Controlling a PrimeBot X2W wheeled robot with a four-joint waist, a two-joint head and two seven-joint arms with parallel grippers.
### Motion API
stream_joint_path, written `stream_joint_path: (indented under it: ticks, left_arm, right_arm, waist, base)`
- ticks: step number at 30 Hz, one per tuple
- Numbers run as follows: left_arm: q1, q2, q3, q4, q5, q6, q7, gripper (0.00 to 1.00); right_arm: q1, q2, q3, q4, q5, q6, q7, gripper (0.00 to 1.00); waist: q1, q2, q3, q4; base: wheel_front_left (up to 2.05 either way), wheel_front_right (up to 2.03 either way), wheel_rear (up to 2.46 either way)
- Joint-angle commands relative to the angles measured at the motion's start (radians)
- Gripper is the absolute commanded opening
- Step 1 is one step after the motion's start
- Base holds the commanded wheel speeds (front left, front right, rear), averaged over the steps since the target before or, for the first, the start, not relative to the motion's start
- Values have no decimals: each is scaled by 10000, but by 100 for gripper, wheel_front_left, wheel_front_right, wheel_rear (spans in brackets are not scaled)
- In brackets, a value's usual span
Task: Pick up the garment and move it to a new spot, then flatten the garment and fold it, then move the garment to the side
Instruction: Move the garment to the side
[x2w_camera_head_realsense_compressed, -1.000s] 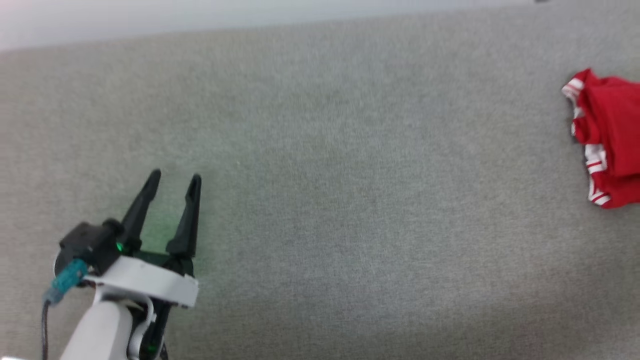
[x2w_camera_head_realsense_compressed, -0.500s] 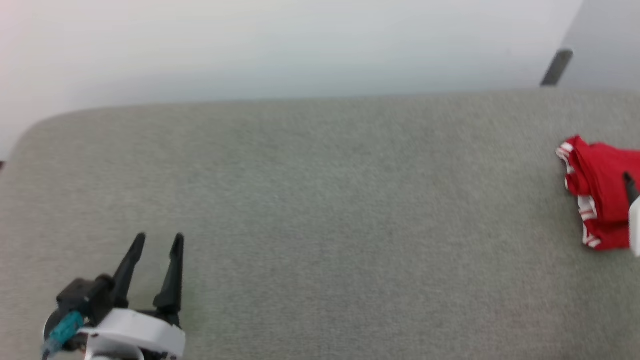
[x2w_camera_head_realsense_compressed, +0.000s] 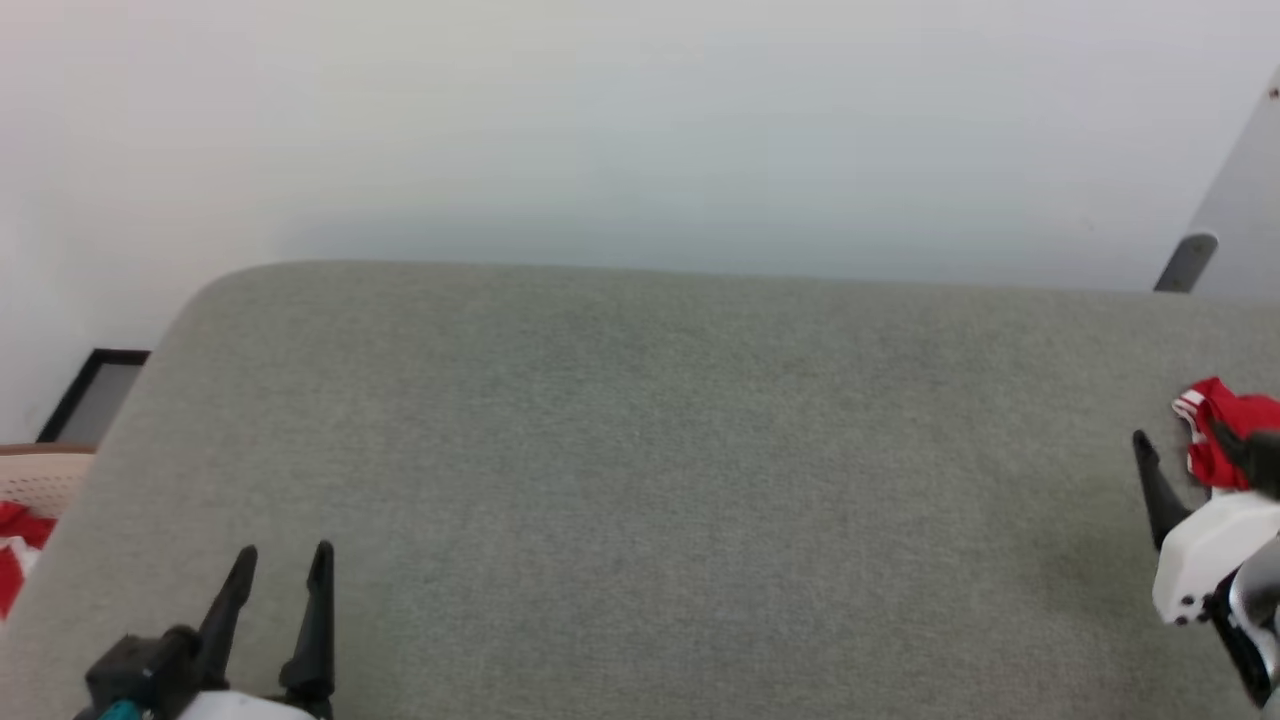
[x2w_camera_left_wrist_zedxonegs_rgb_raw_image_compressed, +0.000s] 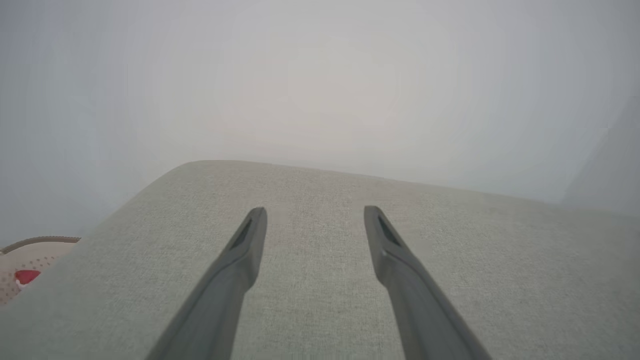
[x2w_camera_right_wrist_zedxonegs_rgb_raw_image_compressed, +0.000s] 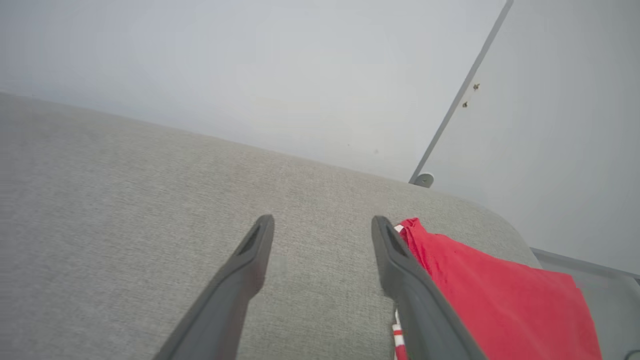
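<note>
The garment (x2w_camera_head_realsense_compressed: 1216, 412) is a folded red top with red-and-white striped trim, lying at the far right edge of the grey fabric surface (x2w_camera_head_realsense_compressed: 660, 450). In the right wrist view the garment (x2w_camera_right_wrist_zedxonegs_rgb_raw_image_compressed: 490, 300) spreads just right of my right gripper (x2w_camera_right_wrist_zedxonegs_rgb_raw_image_compressed: 322, 220). Its fingers are open, with only grey fabric between them. My right gripper (x2w_camera_head_realsense_compressed: 1185, 445) stands at the garment's left side, one dark finger in front of the red cloth. My left gripper (x2w_camera_head_realsense_compressed: 284, 552) is open at the lower left, far from the garment. The left gripper (x2w_camera_left_wrist_zedxonegs_rgb_raw_image_compressed: 312, 210) holds nothing.
A beige woven basket (x2w_camera_head_realsense_compressed: 45, 478) with a red-and-white cloth (x2w_camera_head_realsense_compressed: 14, 528) sits off the surface's left edge; the basket (x2w_camera_left_wrist_zedxonegs_rgb_raw_image_compressed: 35, 250) is low left. A black frame (x2w_camera_head_realsense_compressed: 95, 392) leans by the pale wall. A grey post (x2w_camera_head_realsense_compressed: 1186, 260) rises behind the surface's right end.
The head camera has tilted up, so wall, basket and the surface's far edge now show. My right gripper has come into view beside the garment. Both grippers stay open.
</note>
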Motion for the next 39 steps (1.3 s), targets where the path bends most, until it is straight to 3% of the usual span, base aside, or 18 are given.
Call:
stream_joint_path:
  ticks: [1, 25, 39]
  left_arm:
    - [206, -51, 101, -65, -44, -25, 7, 100]
    - [930, -89, 445, -141, 394, -362, 5, 100]
    - [651, 134, 186, 34, 206, -422, 7, 100]
  right_arm:
    - [408, 164, -135, -280, -74, -13, -258, 100]
    - [4337, 2389, -1876, -3950, -1439, -11, -1059, 100]
    - [5279, 2939, -2236, -5095, -1849, -11, -1029, 100]
  waist:
    - [0, 0, -250, 238]
    - [0, 0, -604, 302]
    - [0, 0, -619, -64]
  base:
    - [0, 0, 0]
    - [0, 0, 0]
    - [0, 0, 0]
